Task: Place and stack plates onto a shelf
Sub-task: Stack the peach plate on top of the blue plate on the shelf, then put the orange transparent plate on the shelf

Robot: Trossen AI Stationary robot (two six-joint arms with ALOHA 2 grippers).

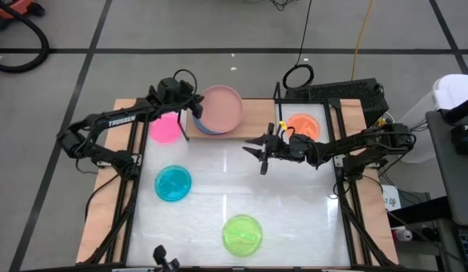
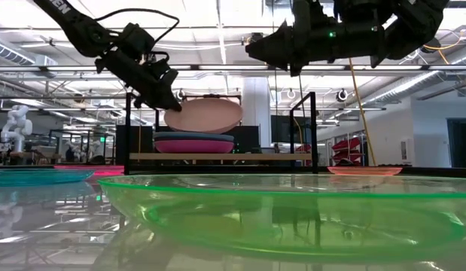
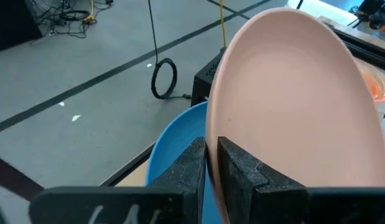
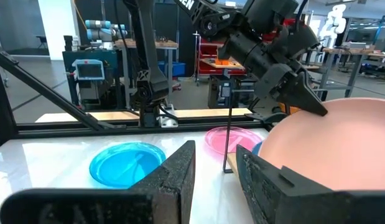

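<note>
Altogether seven plates can be counted. Four smaller ones lie singly: a hot pink plate [image 1: 165,128], a teal plate [image 1: 173,183] and a lime green plate [image 1: 242,233] on the white table [image 1: 294,204], and an orange plate [image 1: 303,125] near the shelf's right end. On the wooden shelf [image 1: 249,121] sits a stack: the low view shows a magenta plate [image 2: 193,145] at the bottom with a dark plate [image 2: 193,136] on it, and the left wrist view shows a blue plate [image 3: 173,152] on top. Whether anything else lies in the stack cannot be told.

Tilted over that stack is the salmon-pink plate [image 1: 221,108], its left rim between the fingers of the left gripper [image 1: 196,110]. The jaws stand only narrowly parted around the rim; whether they squeeze it or have let go cannot be told.

Hovering above the table in front of the shelf, between the stack and the orange plate, the right gripper [image 1: 261,153] has its fingers spread and holds nothing.
</note>
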